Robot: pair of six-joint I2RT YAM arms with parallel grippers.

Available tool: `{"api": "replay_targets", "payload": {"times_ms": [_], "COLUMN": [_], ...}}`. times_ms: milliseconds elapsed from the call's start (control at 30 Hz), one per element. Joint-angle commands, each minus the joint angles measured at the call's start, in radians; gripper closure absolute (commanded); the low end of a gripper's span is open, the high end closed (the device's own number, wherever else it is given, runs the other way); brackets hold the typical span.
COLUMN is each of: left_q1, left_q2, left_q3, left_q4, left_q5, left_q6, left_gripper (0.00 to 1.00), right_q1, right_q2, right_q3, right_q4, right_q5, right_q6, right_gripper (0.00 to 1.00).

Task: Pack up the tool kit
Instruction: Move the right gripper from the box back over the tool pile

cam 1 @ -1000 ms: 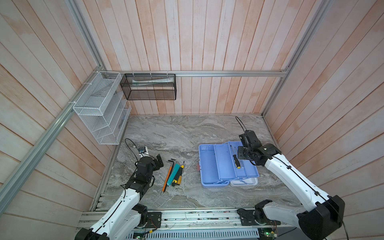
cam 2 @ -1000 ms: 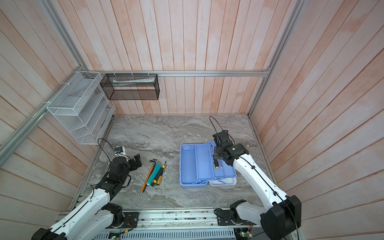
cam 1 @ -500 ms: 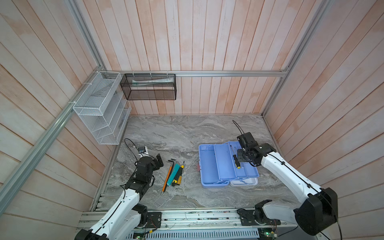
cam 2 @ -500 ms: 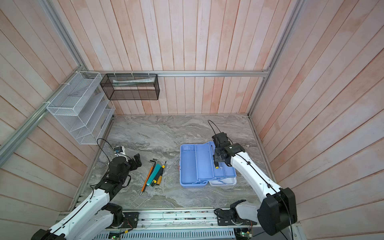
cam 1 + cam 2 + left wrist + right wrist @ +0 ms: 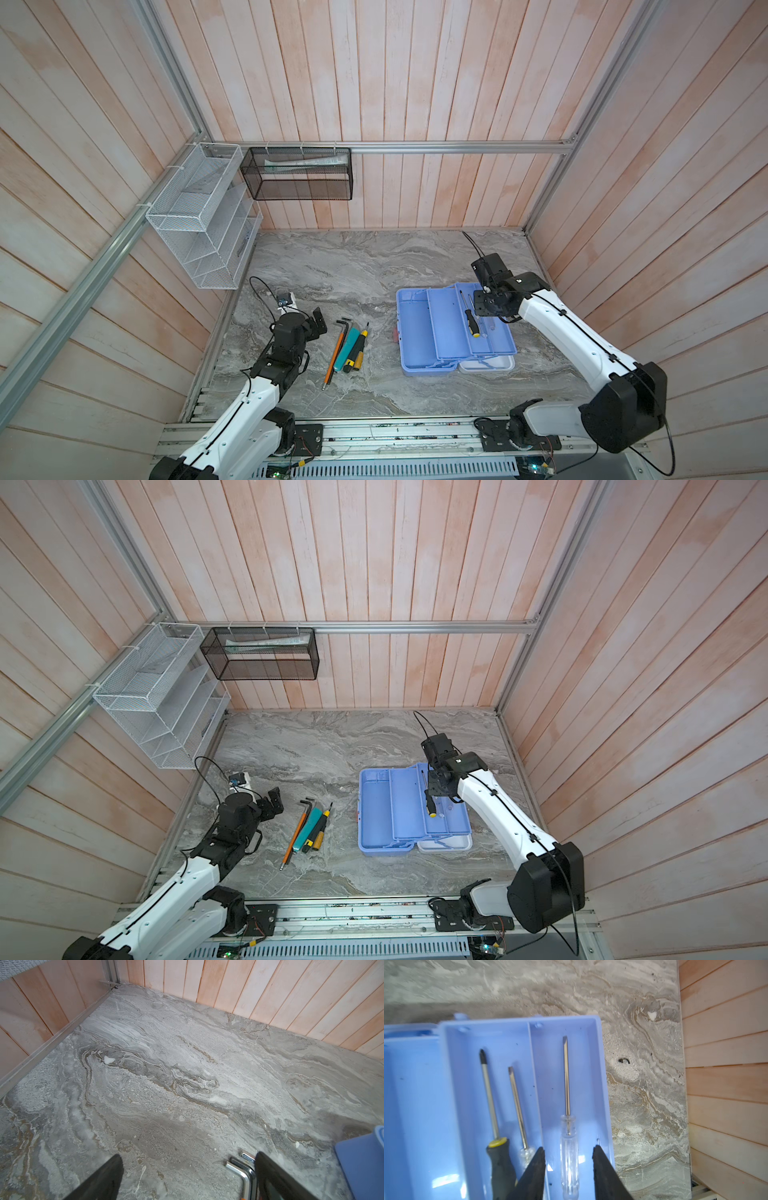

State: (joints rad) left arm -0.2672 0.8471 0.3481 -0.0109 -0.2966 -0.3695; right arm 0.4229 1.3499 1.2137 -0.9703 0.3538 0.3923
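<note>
The tool kit (image 5: 415, 336) lies open on the right half of the marble worktop (image 5: 353, 266), its light blue tray (image 5: 490, 332) swung out over the white lid (image 5: 486, 365), of which only an edge shows in both top views. The right gripper (image 5: 568, 1147) hangs low over the tray with its jaws apart, one finger (image 5: 537, 1167) on each side of a clear-handled screwdriver (image 5: 566, 1084). A gap shows on both sides of the handle, so nothing is clamped. That screwdriver lies flat in the tray compartment nearest the side wall. Across the divider lie a black-and-yellow screwdriver (image 5: 500, 1163) and a thinner clear screwdriver (image 5: 518, 1105), all three roughly parallel. The left gripper (image 5: 316, 323) sits low over the left side of the worktop with its jaws spread wide and nothing between them. Just beside it lie a hex key (image 5: 343, 328), an orange stick (image 5: 334, 353), a teal tool (image 5: 347, 349) and a second black-and-yellow screwdriver (image 5: 358, 347), bunched together and well apart from the tool kit.
</note>
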Motion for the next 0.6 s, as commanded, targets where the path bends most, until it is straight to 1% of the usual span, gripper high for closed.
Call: {"api": "replay_targets", "payload": {"times_ms": [0, 67, 167, 233, 300, 367, 433, 500, 567], "left_q1": [0.006, 0.005, 0.006, 0.006, 0.006, 0.005, 0.007, 0.006, 0.006], "left_q2": [-0.004, -0.008, -0.009, -0.010, -0.013, -0.016, -0.019, -0.023, -0.027], "left_q3": [0.028, 0.026, 0.026, 0.025, 0.025, 0.023, 0.022, 0.020, 0.018], "left_q4": [0.002, 0.002, 0.002, 0.002, 0.002, 0.002, 0.002, 0.002, 0.002], "left_q5": [-0.014, -0.015, -0.015, -0.014, -0.013, -0.015, -0.015, -0.015, -0.016], "left_q6": [-0.001, -0.002, -0.002, -0.001, -0.001, -0.003, -0.003, -0.003, -0.003], "left_gripper": [0.00, 0.00, 0.00, 0.00, 0.00, 0.00, 0.00, 0.00, 0.00], "right_q1": [0.096, 0.194, 0.351, 0.452, 0.524, 0.567, 0.605, 0.638, 0.662], "right_q2": [-0.026, -0.028, -0.005, 0.043, 0.110, 0.185, 0.261, 0.335, 0.414], "right_q3": [0.083, 0.096, 0.053, 0.015, 0.000, 0.003, 0.027, 0.065, 0.117], "right_q4": [-0.038, 0.028, 0.224, 0.366, 0.459, 0.528, 0.574, 0.594, 0.571], "right_q5": [0.003, -0.015, -0.105, -0.163, -0.202, -0.248, -0.266, -0.259, -0.261], "right_q6": [0.069, 0.121, 0.195, 0.250, 0.291, 0.329, 0.371, 0.404, 0.430], "right_gripper": [0.62, 0.61, 0.61, 0.60, 0.60, 0.58, 0.57, 0.55, 0.54]}}
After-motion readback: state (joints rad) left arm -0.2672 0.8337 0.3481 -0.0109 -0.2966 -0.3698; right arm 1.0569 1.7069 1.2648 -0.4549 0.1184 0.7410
